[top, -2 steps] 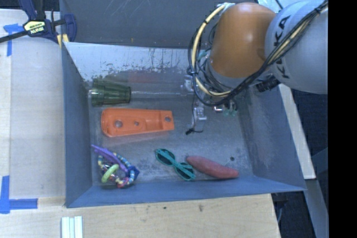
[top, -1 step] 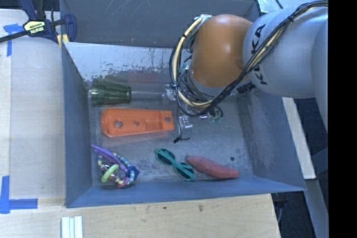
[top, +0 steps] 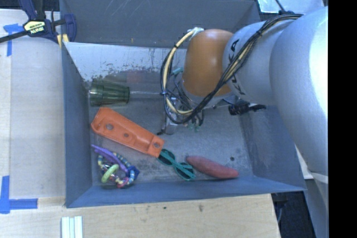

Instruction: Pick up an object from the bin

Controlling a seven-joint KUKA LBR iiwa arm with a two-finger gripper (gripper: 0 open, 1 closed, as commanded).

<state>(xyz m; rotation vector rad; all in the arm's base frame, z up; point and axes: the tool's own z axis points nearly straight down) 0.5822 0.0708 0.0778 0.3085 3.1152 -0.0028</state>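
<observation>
My gripper (top: 169,126) hangs low over the middle of the bin, largely hidden under the wrist cover and cables. An orange flat plastic piece (top: 126,132) with holes lies slantwise just left of the gripper, its right end almost under it. A teal scissor-like thing (top: 177,164) lies in front of the gripper near the bin's front wall. Beside that, to the right, lies a reddish-brown oblong thing (top: 212,167).
A dark green cup (top: 109,93) lies on its side at the back left. A tangle of coloured beads and purple cord (top: 115,169) sits in the front left corner. The arm covers the bin's right side.
</observation>
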